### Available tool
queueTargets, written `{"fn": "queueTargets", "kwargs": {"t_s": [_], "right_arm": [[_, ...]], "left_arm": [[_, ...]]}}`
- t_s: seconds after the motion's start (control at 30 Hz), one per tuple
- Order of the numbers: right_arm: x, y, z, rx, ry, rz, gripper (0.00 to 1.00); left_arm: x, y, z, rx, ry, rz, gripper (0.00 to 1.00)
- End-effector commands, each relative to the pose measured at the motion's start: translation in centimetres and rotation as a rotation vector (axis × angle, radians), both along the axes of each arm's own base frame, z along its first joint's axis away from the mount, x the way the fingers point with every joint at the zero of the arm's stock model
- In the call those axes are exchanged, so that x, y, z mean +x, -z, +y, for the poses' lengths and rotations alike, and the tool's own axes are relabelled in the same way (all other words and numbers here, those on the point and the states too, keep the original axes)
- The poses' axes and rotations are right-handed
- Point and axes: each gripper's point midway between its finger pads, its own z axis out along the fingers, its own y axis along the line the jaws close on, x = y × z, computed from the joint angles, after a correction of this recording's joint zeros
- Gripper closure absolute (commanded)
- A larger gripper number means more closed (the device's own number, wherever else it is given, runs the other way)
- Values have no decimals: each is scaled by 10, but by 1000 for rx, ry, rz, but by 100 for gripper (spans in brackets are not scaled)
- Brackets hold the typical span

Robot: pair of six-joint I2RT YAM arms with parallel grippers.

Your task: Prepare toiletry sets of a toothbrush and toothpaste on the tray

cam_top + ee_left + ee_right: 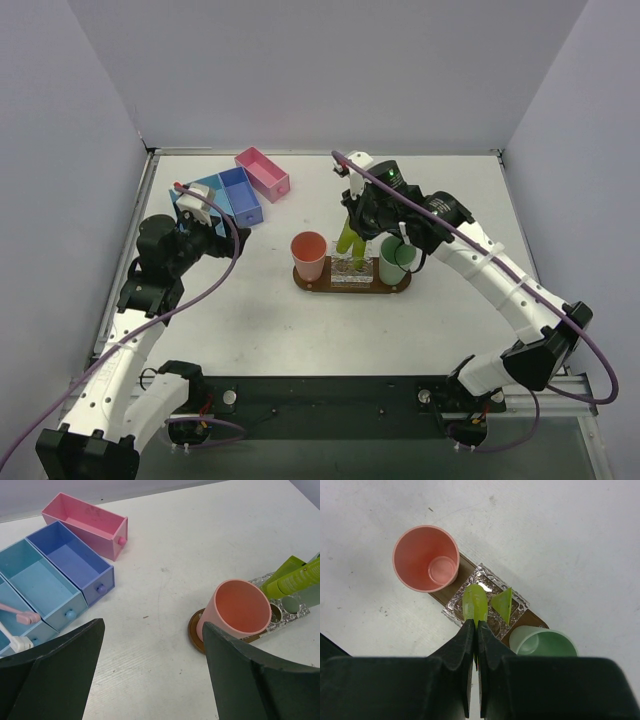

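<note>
On and above the brown tray (465, 566), two tilted yellow-green toothpaste tubes (475, 602)

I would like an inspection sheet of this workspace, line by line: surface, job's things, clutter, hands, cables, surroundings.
Surface: white table, a few small dark specks.
Job's things: tray carries pink cup, green cup and clear holder; held toothpaste tube is above the holder, free toothpaste tube stands in it; pink toothbrush and white toothbrush lie in end teal bin.
Clutter: pink bin, blue bin, teal bin, all look empty.
Hands: left hand open, empty; right hand shut on held toothpaste tube's top.
Cables: purple cables loop along each arm.
Surroundings: plain pale walls; nothing else seen.
</note>
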Motion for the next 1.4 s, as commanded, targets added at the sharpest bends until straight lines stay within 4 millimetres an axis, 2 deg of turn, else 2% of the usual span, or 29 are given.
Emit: {"fn": "queueTargets", "kwargs": {"t_s": [0.0, 0.63, 1.37], "right_arm": [[12, -17, 2, -9, 25, -80, 100], [24, 5, 5, -84, 34, -65, 100], [29, 30, 18, -105, 7, -14, 100]], "left_arm": [[0, -8, 4, -2, -19, -28, 10], [0, -6, 6, 4, -26, -25, 10], [-1, -5, 7, 13, -32, -26, 10]]}}
